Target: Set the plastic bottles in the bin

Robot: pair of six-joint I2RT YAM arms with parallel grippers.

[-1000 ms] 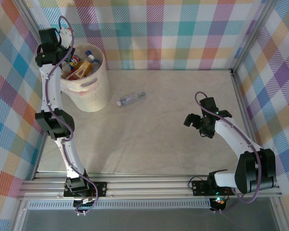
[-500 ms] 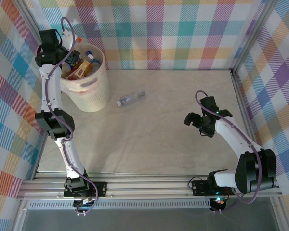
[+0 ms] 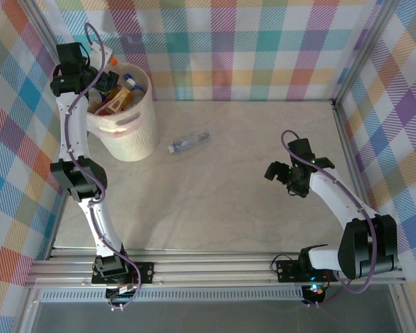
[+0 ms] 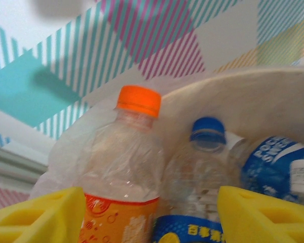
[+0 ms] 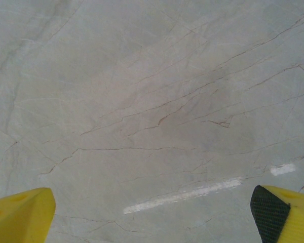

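1. The right gripper (image 3: 274,173) hangs above bare table (image 3: 249,208), well apart from every bottle. Its jaws are spread wide and carry nothing.

2. One loose bottle (image 3: 188,142) lies on its side on the table, near the bin (image 3: 135,135) and to the right of it. It is clear and looks empty. Expected handling:
   - Light; it will roll or skid if nudged from one side.
   - Thin-walled; the body will likely dent under a hard squeeze.
   - Smooth plastic; likely slippery.
   - Recommended hold: across the middle of the body, jaws square to its long axis, with moderate closing force. The capped neck is stiffer but narrow.

3. The bin stands at the far left and holds the other bottles.

4. The left gripper (image 3: 102,80) is over the bin's far rim. In the left wrist view its fingers stand apart, released. An orange-capped bottle (image 4: 124,167) and a blue-capped bottle (image 4: 205,167) show upright beyond them, inside the bin, neither clamped.
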